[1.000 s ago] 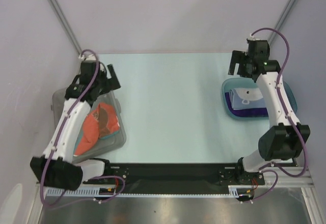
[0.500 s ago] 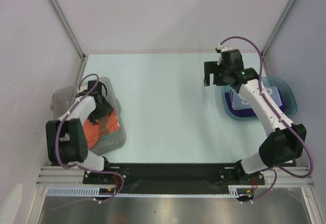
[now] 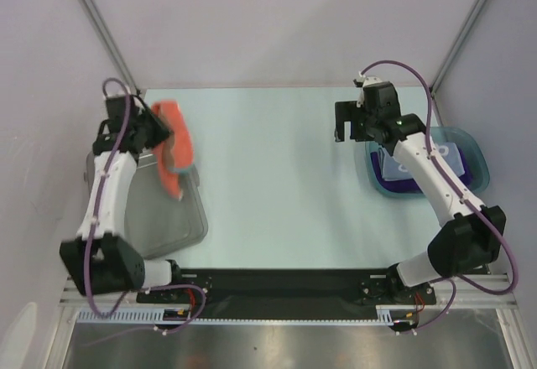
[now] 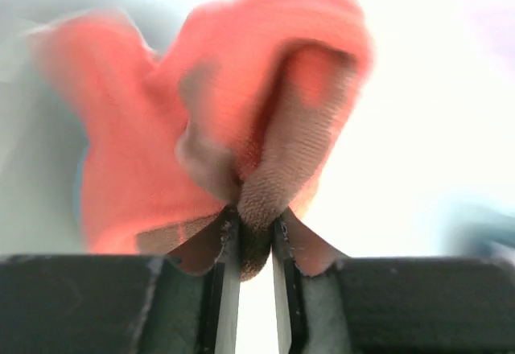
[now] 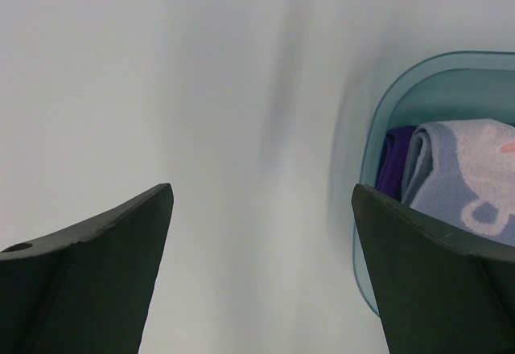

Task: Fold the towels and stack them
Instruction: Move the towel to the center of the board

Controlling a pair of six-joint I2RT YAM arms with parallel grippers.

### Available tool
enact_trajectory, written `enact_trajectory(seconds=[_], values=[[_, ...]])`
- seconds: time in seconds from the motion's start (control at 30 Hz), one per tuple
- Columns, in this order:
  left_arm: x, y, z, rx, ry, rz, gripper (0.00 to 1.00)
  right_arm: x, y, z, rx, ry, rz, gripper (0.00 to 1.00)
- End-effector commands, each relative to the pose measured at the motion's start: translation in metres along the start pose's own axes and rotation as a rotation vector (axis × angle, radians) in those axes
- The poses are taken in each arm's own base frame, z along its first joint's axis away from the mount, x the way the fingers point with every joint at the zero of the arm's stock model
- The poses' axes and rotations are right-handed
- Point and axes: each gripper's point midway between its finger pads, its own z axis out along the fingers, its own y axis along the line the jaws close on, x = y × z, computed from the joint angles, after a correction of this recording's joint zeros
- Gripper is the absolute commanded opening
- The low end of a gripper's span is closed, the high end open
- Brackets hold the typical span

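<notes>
Orange towel point(image 3: 174, 149): hanging over the far edge of the clear bin point(image 3: 172, 222), left fingers point(image 4: 226, 290) pinching its fold.
Light blue towel point(image 5: 467, 185), purple towel point(image 5: 393, 157): lying in the teal tray point(image 5: 366, 169).
Right fingers point(image 5: 96, 281): standing wide apart, holding nothing, hovering over the table point(image 3: 277, 176).

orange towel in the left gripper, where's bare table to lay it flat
Middle of the table, between the clear bin and the teal tray, is bare and widest. The open right gripper hangs over its right side. The tray is crowded with folded towels.
</notes>
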Motion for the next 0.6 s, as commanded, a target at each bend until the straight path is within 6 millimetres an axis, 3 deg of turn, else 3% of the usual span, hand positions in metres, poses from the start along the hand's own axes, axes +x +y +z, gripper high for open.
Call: enact_trajectory(seconds=[0.0, 0.03, 0.07, 0.13, 0.17, 0.23, 0.33, 0.43, 0.47, 0.57], values=[[-0.048, -0.152, -0.163, 0.814, -0.296, 0.230, 0.24, -0.038, 0.020, -0.033, -0.096, -0.187, 0.029, 1.00], [-0.055, -0.178, -0.193, 0.952, -0.364, 0.262, 0.24, -0.034, 0.029, -0.037, -0.151, -0.193, 0.035, 1.00], [-0.036, -0.198, -0.210, 1.049, -0.327, 0.302, 0.25, -0.037, 0.033, -0.038, -0.173, -0.215, 0.047, 1.00], [-0.017, -0.223, -0.227, 1.158, -0.293, 0.333, 0.36, -0.033, 0.041, -0.040, -0.222, -0.209, 0.072, 1.00], [0.003, -0.235, -0.233, 1.228, -0.238, 0.350, 0.38, -0.030, 0.044, -0.042, -0.237, -0.210, 0.077, 1.00], [0.039, -0.245, -0.218, 1.290, -0.122, 0.340, 0.38, -0.024, 0.041, -0.041, -0.218, -0.215, 0.101, 1.00], [0.086, -0.234, -0.156, 1.159, 0.014, 0.342, 0.40, -0.012, 0.032, -0.039, -0.178, -0.211, 0.121, 1.00], [0.146, -0.204, -0.088, 0.957, 0.192, 0.329, 0.47, 0.003, 0.035, -0.037, -0.190, -0.156, 0.123, 1.00], [0.175, -0.187, -0.067, 0.904, 0.273, 0.327, 0.50, 0.011, 0.036, -0.036, -0.189, -0.131, 0.120, 1.00], [0.211, -0.154, -0.032, 0.764, 0.364, 0.328, 0.57, 0.028, 0.031, -0.027, -0.157, -0.072, 0.121, 1.00]])
